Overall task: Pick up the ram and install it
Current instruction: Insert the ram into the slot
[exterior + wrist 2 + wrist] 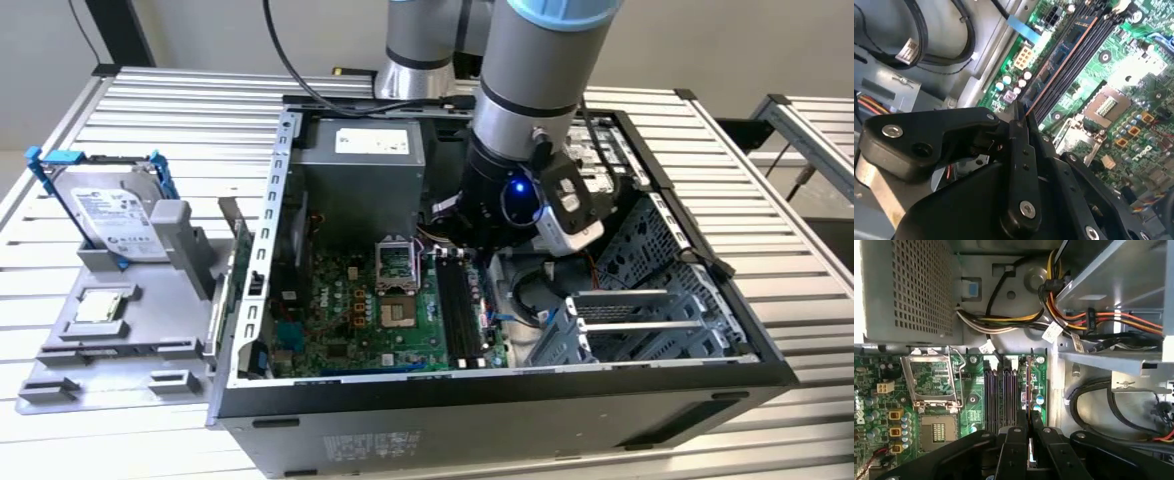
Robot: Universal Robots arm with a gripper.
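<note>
My gripper (1028, 415) is down inside the open computer case (267, 260), over the motherboard (350, 310). It is shut on the ram (1061, 52), a thin bluish stick with a copper-coloured edge. The ram (1027, 385) stands on edge, in line with the outermost of the black memory slots (999, 395) at the board's edge. In the second wrist view my gripper (1021, 112) pinches the near end of the stick. Whether the stick sits fully down in its slot I cannot tell. In the exterior view the arm's wrist (527, 195) covers the spot.
A CPU socket (934, 382) lies beside the slots. Bundled cables (1064, 322) and the grey power supply (360, 160) crowd the case's far end, with a drive cage (654, 290) close by. Outside the case, a grey fixture (120, 340) carries a hard drive in a blue bracket (114, 210) and a small square chip (100, 308).
</note>
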